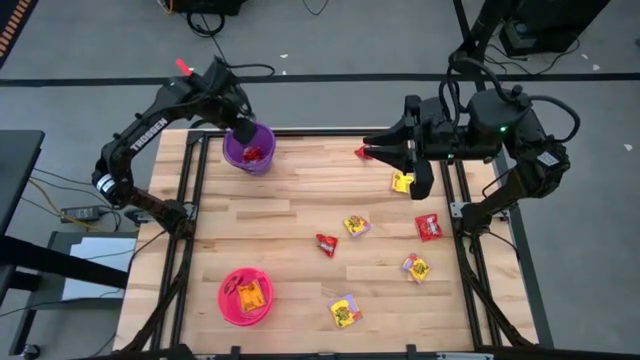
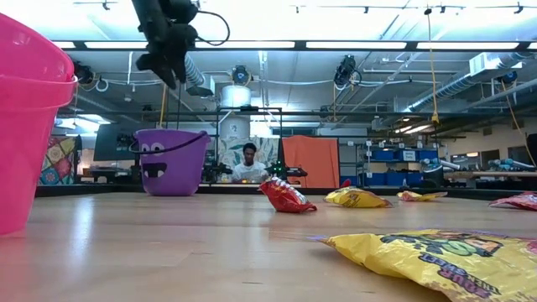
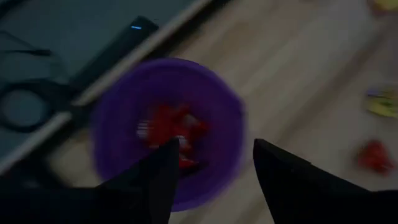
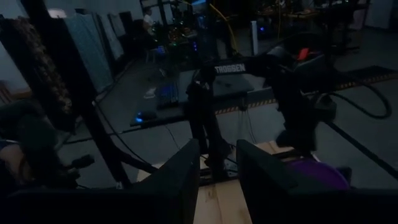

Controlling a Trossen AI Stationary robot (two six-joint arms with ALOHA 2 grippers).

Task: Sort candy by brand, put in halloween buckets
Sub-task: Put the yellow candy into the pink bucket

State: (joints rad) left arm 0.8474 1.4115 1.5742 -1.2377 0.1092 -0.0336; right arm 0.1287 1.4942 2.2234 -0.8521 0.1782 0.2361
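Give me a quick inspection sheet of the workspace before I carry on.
Surface: wooden table, intact.
Job's things: purple bucket holds red candy; pink bucket holds a yellow packet; seven packets loose, e.g. red packet, yellow packet.
Clutter: nothing seen.
Grippers: left gripper open above the purple bucket; right gripper part open and empty.
Cables: loose on the floor.
Surroundings: a person beyond.

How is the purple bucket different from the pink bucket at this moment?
The purple bucket stands at the table's far edge, under the open left gripper; the pink bucket stands near the front edge with no gripper over it. The purple bucket holds red candy; the pink bucket holds a yellow packet. Both are round and upright.
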